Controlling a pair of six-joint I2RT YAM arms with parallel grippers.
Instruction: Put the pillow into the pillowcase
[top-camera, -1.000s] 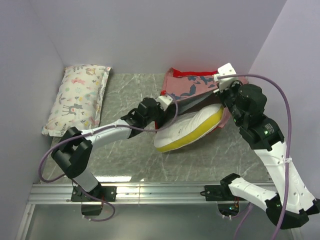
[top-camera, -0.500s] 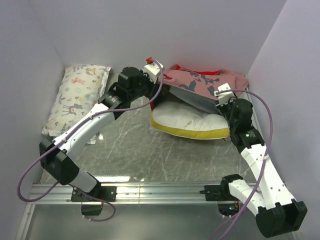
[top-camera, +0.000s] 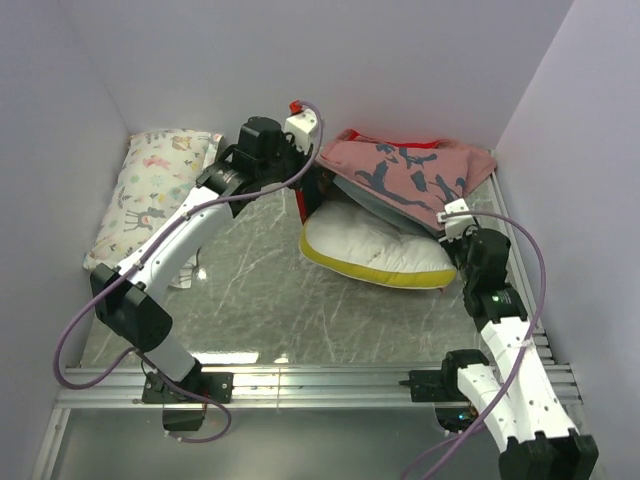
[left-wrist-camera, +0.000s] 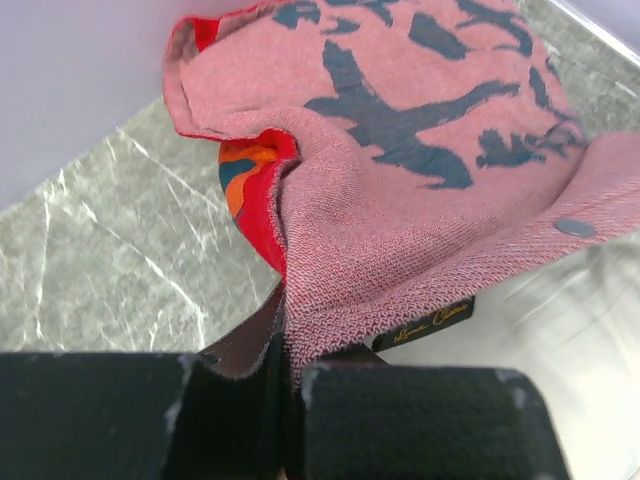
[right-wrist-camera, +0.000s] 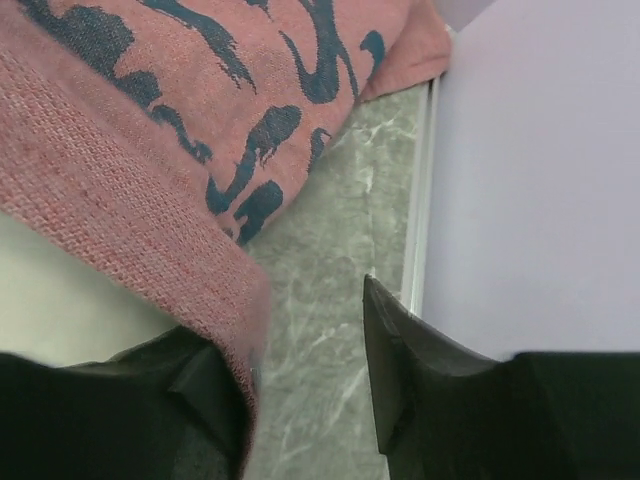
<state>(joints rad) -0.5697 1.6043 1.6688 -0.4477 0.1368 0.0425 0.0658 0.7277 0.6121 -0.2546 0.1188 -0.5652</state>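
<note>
My L gripper (left-wrist-camera: 285, 365) was clamped on the pillowcase (left-wrist-camera: 400, 150) edge, pink reverse w/ dark script showing; my R gripper (right-wrist-camera: 305, 360) stood open, fabric only draped against it, holding nothing. The pillow (top-camera: 375, 250) lay on the table (top-camera: 250, 290), its far side under the pillowcase.

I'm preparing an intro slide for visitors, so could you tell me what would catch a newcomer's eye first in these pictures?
The dull pink pillowcase with dark calligraphy stands out, draped at the table's far right over the cream pillow, whose yellow-banded edge sticks out toward the arms. The left gripper pinches the case's left edge, where its red printed side shows. A white animal-print pillow lies by the left wall.
</note>
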